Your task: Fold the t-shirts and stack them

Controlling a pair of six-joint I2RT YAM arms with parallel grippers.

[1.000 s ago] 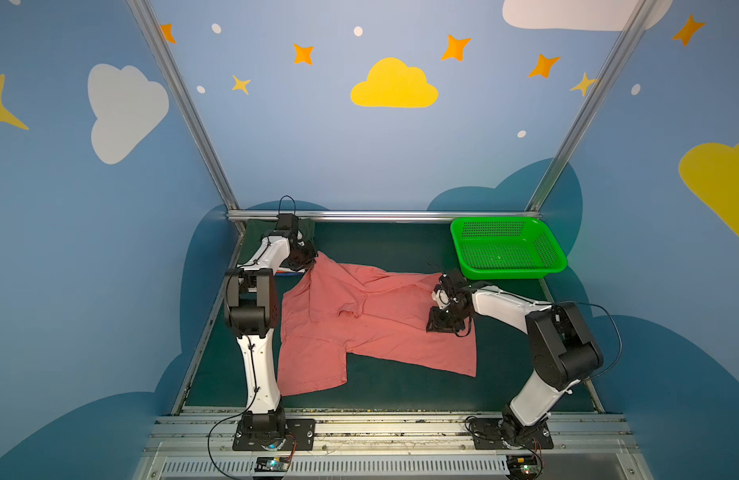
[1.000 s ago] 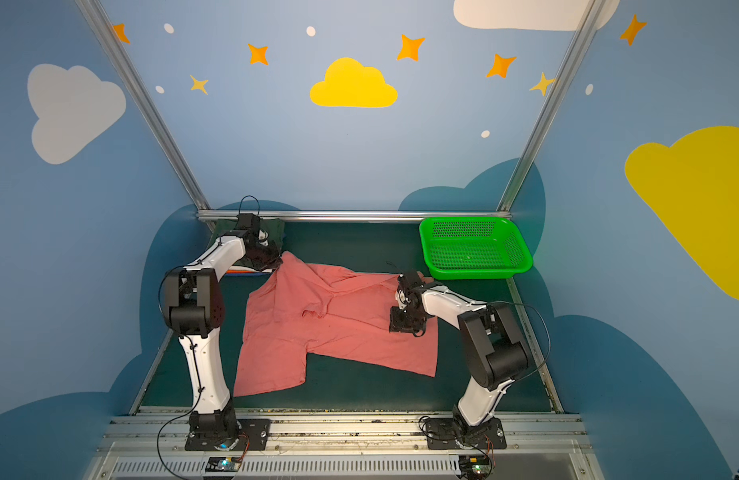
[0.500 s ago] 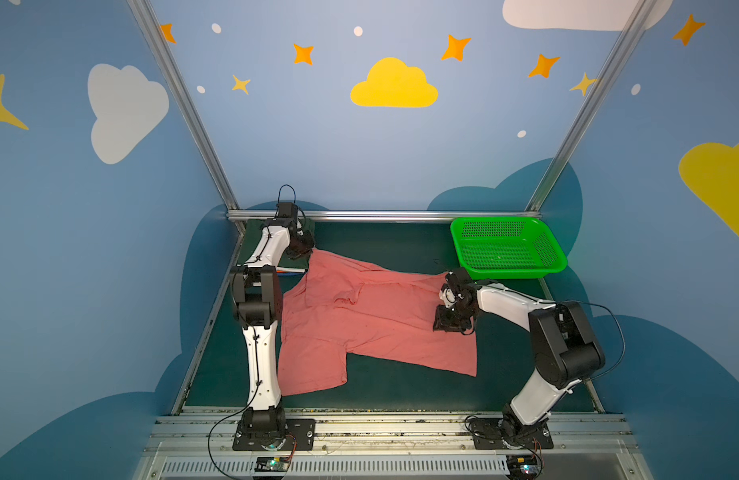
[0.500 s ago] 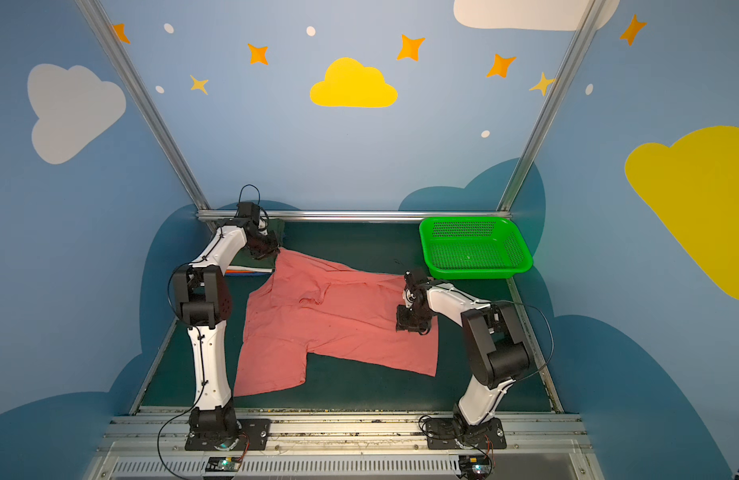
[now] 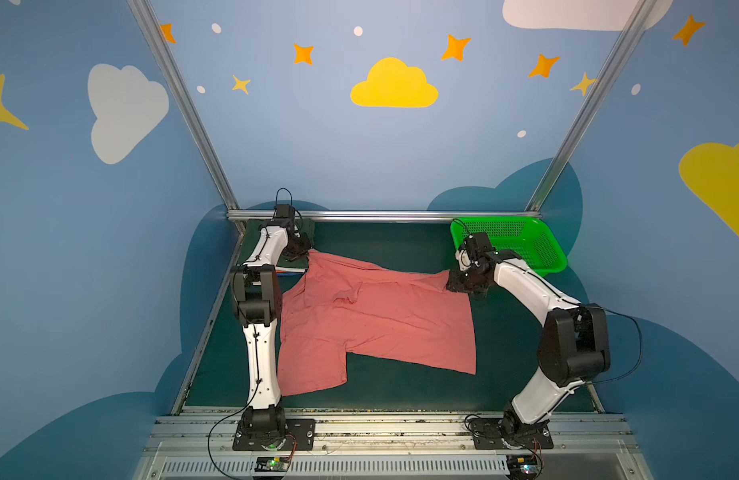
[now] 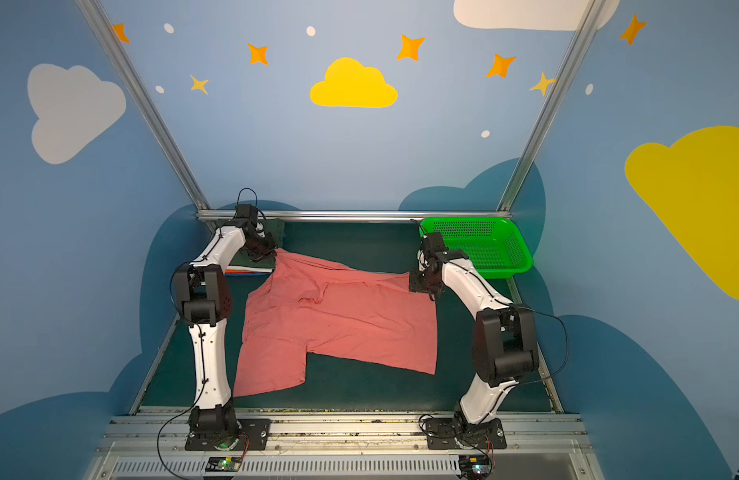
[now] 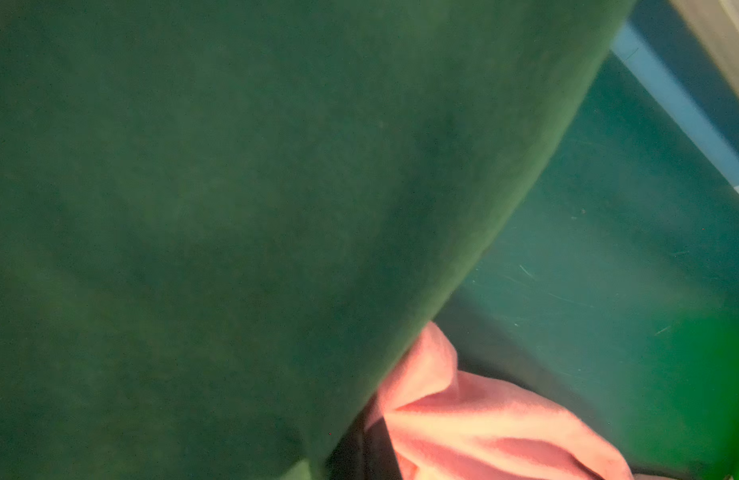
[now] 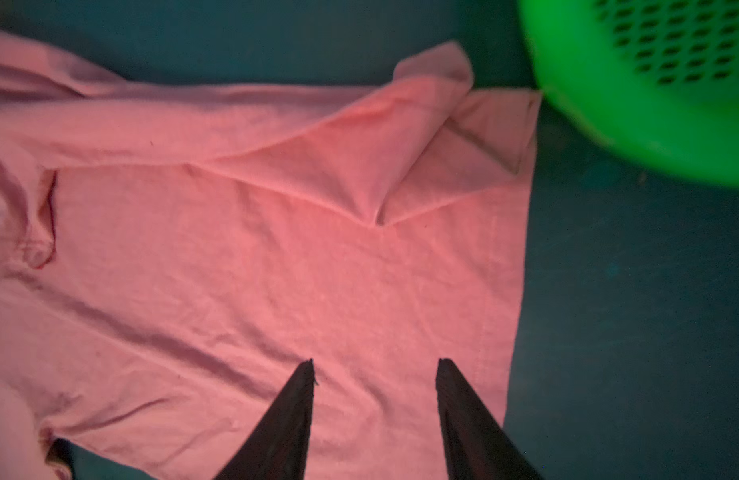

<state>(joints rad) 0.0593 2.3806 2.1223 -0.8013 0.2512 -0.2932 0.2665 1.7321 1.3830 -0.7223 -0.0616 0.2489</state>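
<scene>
A salmon-pink t-shirt (image 5: 380, 324) (image 6: 343, 320) lies spread on the dark green mat. Its far left corner is pulled up to my left gripper (image 5: 303, 253) (image 6: 272, 251), which is shut on it at the back left. In the left wrist view the bunched pink cloth (image 7: 484, 428) shows beside a dark green t-shirt (image 7: 235, 208) that fills most of the picture. My right gripper (image 5: 457, 284) (image 6: 417, 284) (image 8: 375, 361) hangs open over the shirt's far right corner (image 8: 463, 124), with nothing between its fingers.
A green perforated basket (image 5: 546, 257) (image 6: 513, 257) (image 8: 609, 124) stands at the back right, close behind the right gripper. Folded shirts (image 5: 291, 270) (image 6: 247, 270) lie stacked under the left arm at the back left. Blue walls enclose the mat.
The right gripper has moved back toward the basket and its jaws have widened. The left gripper has drawn the shirt's corner farther back, and the shirt's far edge now lies stretched out.
</scene>
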